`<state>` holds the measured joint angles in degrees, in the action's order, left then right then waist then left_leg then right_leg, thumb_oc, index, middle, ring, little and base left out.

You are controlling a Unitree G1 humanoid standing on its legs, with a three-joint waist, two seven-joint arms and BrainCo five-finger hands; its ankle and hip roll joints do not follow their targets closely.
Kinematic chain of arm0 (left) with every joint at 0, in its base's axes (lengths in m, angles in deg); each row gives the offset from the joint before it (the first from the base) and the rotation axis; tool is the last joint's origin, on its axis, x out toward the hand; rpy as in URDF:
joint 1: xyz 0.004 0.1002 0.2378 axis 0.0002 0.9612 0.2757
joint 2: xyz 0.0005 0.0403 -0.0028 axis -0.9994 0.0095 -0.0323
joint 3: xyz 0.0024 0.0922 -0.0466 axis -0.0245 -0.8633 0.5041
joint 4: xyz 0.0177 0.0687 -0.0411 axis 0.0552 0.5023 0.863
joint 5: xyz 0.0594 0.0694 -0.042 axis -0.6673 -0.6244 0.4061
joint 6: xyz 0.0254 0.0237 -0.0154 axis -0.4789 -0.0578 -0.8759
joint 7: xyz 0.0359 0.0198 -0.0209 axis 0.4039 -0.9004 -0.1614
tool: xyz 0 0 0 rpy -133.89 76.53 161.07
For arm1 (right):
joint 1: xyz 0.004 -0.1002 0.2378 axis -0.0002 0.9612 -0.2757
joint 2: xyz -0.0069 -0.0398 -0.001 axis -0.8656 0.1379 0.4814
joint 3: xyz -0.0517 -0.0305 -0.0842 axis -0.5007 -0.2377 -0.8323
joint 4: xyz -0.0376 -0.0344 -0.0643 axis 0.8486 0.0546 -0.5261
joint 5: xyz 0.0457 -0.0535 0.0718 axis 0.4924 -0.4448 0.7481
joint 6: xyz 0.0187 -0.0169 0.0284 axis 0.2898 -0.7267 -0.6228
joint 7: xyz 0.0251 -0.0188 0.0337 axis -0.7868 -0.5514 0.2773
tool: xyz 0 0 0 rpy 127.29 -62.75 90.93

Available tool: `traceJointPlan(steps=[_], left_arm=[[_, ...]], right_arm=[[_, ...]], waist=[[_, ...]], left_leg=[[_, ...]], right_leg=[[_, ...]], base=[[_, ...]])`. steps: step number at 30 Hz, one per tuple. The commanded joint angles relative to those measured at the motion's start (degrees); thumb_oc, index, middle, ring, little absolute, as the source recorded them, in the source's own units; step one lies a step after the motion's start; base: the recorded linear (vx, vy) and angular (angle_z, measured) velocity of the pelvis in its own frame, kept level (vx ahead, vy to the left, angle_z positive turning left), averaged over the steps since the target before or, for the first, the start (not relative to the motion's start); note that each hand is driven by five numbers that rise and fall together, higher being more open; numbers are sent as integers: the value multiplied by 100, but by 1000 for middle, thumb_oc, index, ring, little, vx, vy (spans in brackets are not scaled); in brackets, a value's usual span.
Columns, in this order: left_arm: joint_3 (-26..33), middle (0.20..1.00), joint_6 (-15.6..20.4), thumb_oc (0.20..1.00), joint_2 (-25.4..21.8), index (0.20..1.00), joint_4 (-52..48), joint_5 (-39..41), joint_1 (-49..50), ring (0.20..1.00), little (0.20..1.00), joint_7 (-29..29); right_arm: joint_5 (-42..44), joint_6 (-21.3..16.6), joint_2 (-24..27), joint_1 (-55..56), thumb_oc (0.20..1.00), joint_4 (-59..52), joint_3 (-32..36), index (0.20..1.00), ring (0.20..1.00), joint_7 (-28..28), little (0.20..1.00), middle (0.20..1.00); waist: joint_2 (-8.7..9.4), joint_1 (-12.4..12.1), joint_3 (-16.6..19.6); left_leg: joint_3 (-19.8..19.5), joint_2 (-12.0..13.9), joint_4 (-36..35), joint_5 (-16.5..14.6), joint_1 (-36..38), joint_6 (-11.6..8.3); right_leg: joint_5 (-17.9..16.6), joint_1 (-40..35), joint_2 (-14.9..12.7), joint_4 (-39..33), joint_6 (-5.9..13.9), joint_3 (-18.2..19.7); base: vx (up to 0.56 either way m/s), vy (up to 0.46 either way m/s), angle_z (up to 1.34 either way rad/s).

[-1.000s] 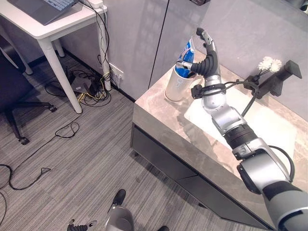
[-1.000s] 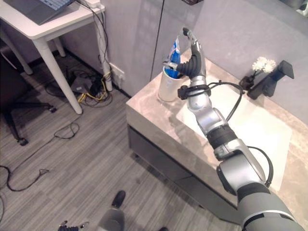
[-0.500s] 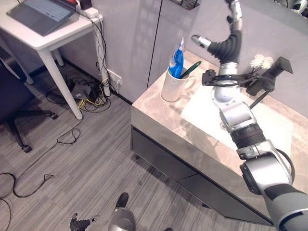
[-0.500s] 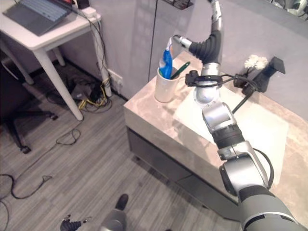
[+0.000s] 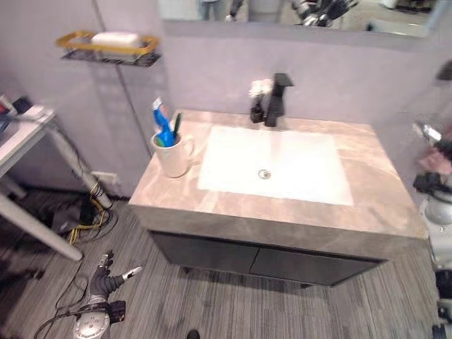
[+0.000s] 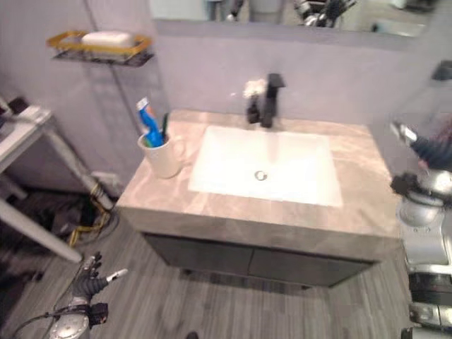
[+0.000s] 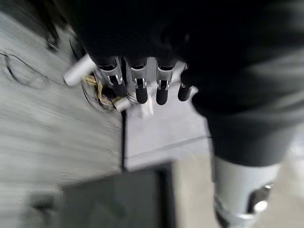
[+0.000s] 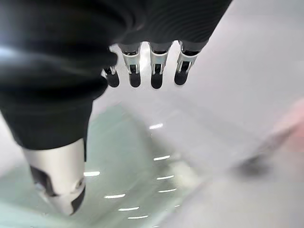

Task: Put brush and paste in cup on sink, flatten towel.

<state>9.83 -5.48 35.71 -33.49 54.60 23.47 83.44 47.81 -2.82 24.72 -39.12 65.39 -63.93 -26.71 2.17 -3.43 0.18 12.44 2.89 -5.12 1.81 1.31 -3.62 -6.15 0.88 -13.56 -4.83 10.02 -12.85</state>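
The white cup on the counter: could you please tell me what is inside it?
Inside the white cup stand a blue toothpaste tube and a dark green toothbrush, both leaning out above the rim. Their lower ends are hidden by the cup's wall.

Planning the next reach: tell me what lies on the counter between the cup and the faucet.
In the left eye view, bare marble countertop, the white basin's corner and a small black holder with white flowers lie between the cup and the black faucet.
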Motion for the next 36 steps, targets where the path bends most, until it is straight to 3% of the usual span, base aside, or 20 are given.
traceJointPlan(steps=[1,4,6,10,12,13,14,15,16,17,18,19,27,34,36], left_arm=[[229,1000,271,1000,-422,1000,-513,384,112,1000,1000,-115],[464,1000,217,1000,-724,1000,-1041,415,373,1000,1000,-210],[760,1000,296,1000,-866,1000,-1465,528,648,1000,1000,-379],[1017,1000,399,1000,-876,1000,-1924,775,930,1000,1000,-492],[1218,1000,474,1000,-846,1000,-2270,959,1098,1000,1000,-604],[1220,1000,473,1000,-845,1000,-2271,959,1099,1000,1000,-604],[1329,395,513,395,-857,395,-2384,1160,1043,395,395,-721],[1405,200,502,200,-861,200,-2401,1221,973,200,200,-766],[1463,200,526,200,-820,200,-2437,1345,953,200,200,-847],[1603,200,526,200,-820,200,-2477,1677,959,200,200,-1109],[1616,200,525,200,-817,200,-2482,1680,972,200,200,-1112],[1703,200,458,200,-863,200,-2645,1915,1025,200,200,-1295],[1654,200,485,200,-1322,200,-2789,2207,597,200,200,-1306],[1523,200,426,200,-1775,200,-2707,2422,106,200,200,-1248],[1431,200,368,200,-2131,200,-2558,2531,-97,200,200,-1260]], right_arm=[[171,22,-101,-391,1000,725,376,1000,1000,551,1000,1000],[882,11,-357,-67,1000,2166,567,1000,1000,621,1000,1000],[1006,156,-373,392,1000,3329,517,1000,1000,301,1000,1000],[1154,143,-518,605,1000,4231,242,1000,1000,-75,1000,1000],[1381,125,-755,812,1000,5060,-123,1000,1000,-746,1000,1000],[1382,123,-755,810,1000,5063,-125,1000,1000,-746,1000,1000],[1210,197,-886,829,1000,5567,-639,1000,1000,-1286,1000,1000],[1077,260,-1079,912,1000,5844,-995,1000,1000,-1756,1000,1000],[842,283,-1187,969,1000,5902,-1263,1000,1000,-1911,1000,1000],[-72,230,-1347,1125,1000,5797,-2249,1000,1000,-2623,1000,1000],[-73,230,-1348,1124,1000,5797,-2260,1000,1000,-2625,1000,1000],[-608,280,-1516,1183,1000,5592,-2755,1000,1000,-2869,1000,1000],[-538,163,-1889,1076,1000,4731,-3306,1000,1000,-3016,1000,1000],[-266,268,-2010,1087,1000,5106,-2899,1000,1000,-2739,1000,1000],[-185,351,-1978,1117,1000,5390,-2747,1000,1000,-2696,1000,1000]], waist=[[98,-471,-167],[42,-389,-196],[-41,-342,-254],[-84,-322,-266],[-141,-324,-264],[-138,-323,-256],[-152,-370,-256],[-162,-407,-269],[-160,-415,-271],[-179,-445,-268],[-177,-430,-263],[-237,-439,-231],[-305,-417,-189],[-271,-317,-164],[-250,-256,-183]], left_leg=[[-437,308,12,-141,-123,103],[-486,334,12,-128,-72,77],[-501,373,12,-110,-94,23],[-515,436,12,12,-230,-54],[-503,487,12,98,-328,-108],[-503,485,12,100,-338,-107],[-487,504,12,125,-359,-138],[-482,520,12,122,-342,-155],[-487,519,12,135,-342,-163],[-493,525,12,154,-329,-183],[-499,525,12,154,-332,-184],[-538,512,12,180,-355,-195],[-538,436,12,150,-350,-171],[-463,380,12,100,-358,-153],[-448,387,12,108,-418,-161]], right_leg=[[-562,-87,-396,-17,411,-885],[-482,-226,-328,-12,382,-1005],[-352,-266,-282,-6,382,-1068],[-290,-157,-238,-17,325,-1078],[-215,-27,-177,-17,299,-1001],[-217,-18,-179,-17,299,-1001],[-183,14,-166,-17,297,-960],[-157,-5,-153,-17,285,-964],[-152,-11,-147,-17,273,-951],[-144,-26,-133,-17,246,-945],[-142,-28,-133,-17,246,-952],[-129,-38,-128,-17,228,-965],[-131,-36,-187,-17,253,-968],[-193,17,-217,-17,300,-915],[-235,101,-210,-17,324,-909]], base=[[12,-30,-74],[25,-49,-26],[-28,-51,22],[-43,-68,9],[-48,-42,6],[-48,-52,6],[-9,-60,5],[-5,-81,0],[33,-84,1],[27,-57,1],[46,-62,4],[24,-26,6],[29,0,4],[27,18,0],[35,18,-1]])
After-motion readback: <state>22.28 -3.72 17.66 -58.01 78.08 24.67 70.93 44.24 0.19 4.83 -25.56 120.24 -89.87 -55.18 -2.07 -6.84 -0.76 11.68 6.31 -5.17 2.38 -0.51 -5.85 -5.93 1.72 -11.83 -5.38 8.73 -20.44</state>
